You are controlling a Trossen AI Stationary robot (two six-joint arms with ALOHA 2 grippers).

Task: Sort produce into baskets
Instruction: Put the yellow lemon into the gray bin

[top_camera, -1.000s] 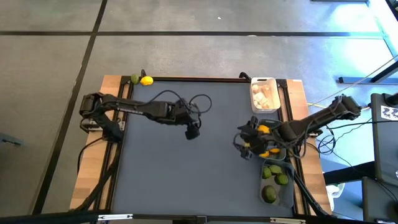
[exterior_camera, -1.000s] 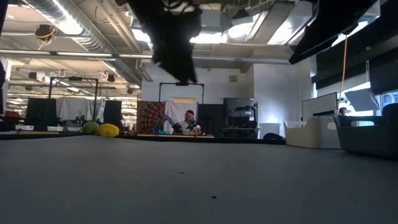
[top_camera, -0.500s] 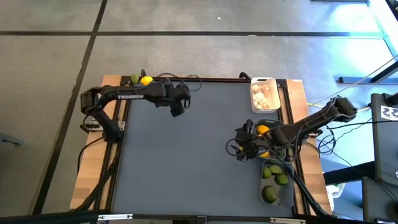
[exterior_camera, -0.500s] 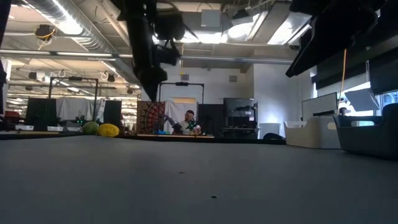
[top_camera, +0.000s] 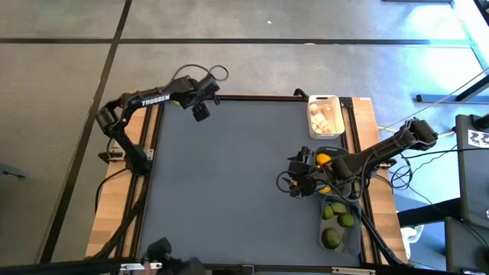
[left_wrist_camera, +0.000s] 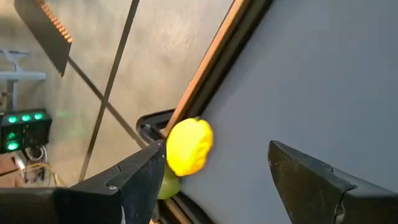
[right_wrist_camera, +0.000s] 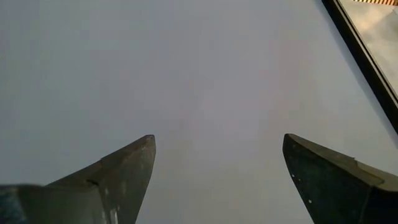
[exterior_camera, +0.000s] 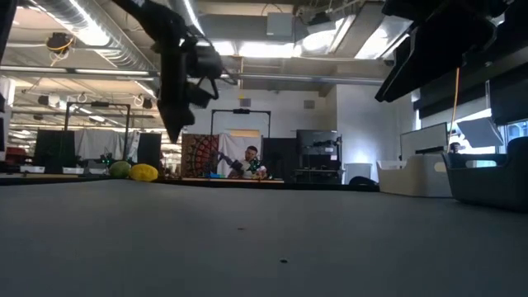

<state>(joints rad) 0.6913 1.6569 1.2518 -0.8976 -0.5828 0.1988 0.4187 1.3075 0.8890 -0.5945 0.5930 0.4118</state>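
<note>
While its jaws stand spread with nothing between them, the left end effector (top_camera: pixel 200 111) hovers at the surface's (top_camera: pixel 237 191) far left corner, near a yellow lemon (left_wrist_camera: pixel 188 146) and what seems a green lime (exterior_camera: pixel 120 169). The right end effector (top_camera: pixel 294 179), also released, hangs beside the baskets (top_camera: pixel 336 229).

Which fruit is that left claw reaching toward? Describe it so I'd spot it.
Find the dark table mat and its far left corner. Below the open left gripper lies a bright yellow lemon, with a dull green lime beside it.
</note>
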